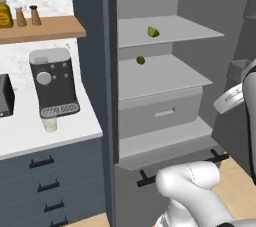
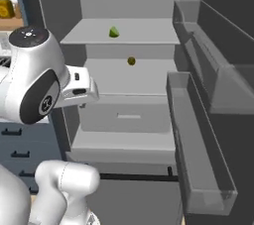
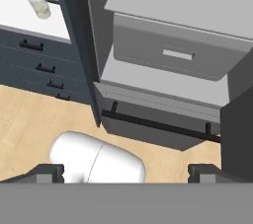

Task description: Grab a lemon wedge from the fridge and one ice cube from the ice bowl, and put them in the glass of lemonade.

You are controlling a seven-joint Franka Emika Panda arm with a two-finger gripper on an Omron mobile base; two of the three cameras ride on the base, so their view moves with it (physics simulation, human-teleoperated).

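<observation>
Lemon wedge, small, bright yellow-green and pointed, lies on the pale grey top shelf of the tall grey fridge, in the upper middle of both base views, and nothing is touching it. The fridge stands open with its door shelves at the right of the right base view. One shelf lower sits a darker olive-brown round little fruit. The small clear tumbler of pale lemonade waits on the white counter at the left of the left base view, just in front of the black coffee machine. As I judge it, only the door-opening is done; fetching the wedge, taking an ice cube and dropping both in the glass all remain. The wedge's long axis seems to run roughly along the shelf front, pointed end toward the right, though it is too small to be sure. The two-finger gripper has its fingertips spread wide apart and holds nothing, facing the drawer low in the fridge.
</observation>
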